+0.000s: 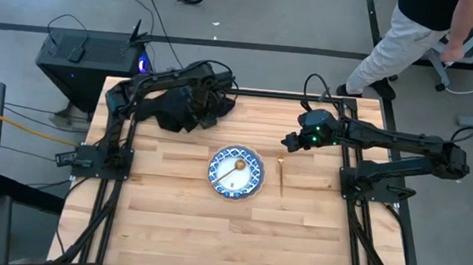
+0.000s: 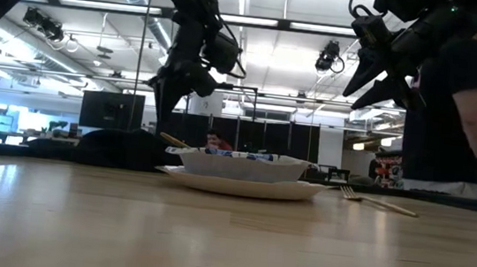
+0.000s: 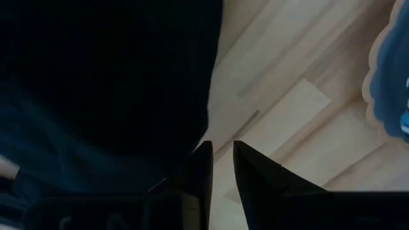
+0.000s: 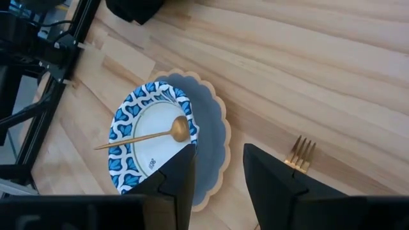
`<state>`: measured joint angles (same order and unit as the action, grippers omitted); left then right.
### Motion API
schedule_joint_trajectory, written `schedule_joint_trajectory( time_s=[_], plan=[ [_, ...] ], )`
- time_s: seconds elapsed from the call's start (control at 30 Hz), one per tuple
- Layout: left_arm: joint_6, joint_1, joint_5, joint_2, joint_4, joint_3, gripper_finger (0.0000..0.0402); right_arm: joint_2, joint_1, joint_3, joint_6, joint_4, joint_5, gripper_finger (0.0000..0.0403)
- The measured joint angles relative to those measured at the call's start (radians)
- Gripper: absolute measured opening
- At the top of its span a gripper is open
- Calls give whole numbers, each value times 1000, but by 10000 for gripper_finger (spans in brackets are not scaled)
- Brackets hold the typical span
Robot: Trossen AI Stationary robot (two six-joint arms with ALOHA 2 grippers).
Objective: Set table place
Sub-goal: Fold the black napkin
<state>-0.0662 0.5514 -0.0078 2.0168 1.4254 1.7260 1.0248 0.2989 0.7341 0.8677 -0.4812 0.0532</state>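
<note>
The round blue-grey plate (image 1: 256, 183) lies at the middle of the table (image 1: 177, 222). The blue-and-white patterned dish (image 4: 131, 118) sits on it, with the gold spoon (image 4: 153, 135) resting in the dish. The gold fork (image 1: 282, 176) lies flat on the wood just right of the plate. The black napkin (image 1: 174, 110) lies in a heap at the far left. My left gripper (image 3: 222, 145) hangs just above the napkin's right edge, its fingers a narrow gap apart and empty. My right gripper (image 4: 219, 150) is open and empty, raised above the table just beyond the fork's tines.
A person (image 1: 408, 36) stands beyond the table's far right corner and also shows in the low view (image 2: 463, 113). Black rails (image 1: 115, 199) run along the table's left and right edges. Bare wood lies toward the near edge (image 1: 235, 244).
</note>
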Motion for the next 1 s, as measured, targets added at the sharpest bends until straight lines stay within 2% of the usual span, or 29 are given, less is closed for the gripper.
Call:
schedule_joint_trajectory(
  time_s=[0.2,0.57,0.7,0.83,1.0],
  plan=[
    [2,6,-3,13,-29,-16,66,0,0,0,0,0,0,136],
    [24,8,-26,12,-128,-202,69,1,0,0,2,0,0,136],
    [27,7,-26,12,-135,-219,70,1,0,0,4,0,0,136],
    [37,8,-74,12,-131,-248,64,1,0,0,4,0,0,136],
    [66,6,-78,0,-127,-228,56,1,0,0,4,0,0,136]
  ],
)
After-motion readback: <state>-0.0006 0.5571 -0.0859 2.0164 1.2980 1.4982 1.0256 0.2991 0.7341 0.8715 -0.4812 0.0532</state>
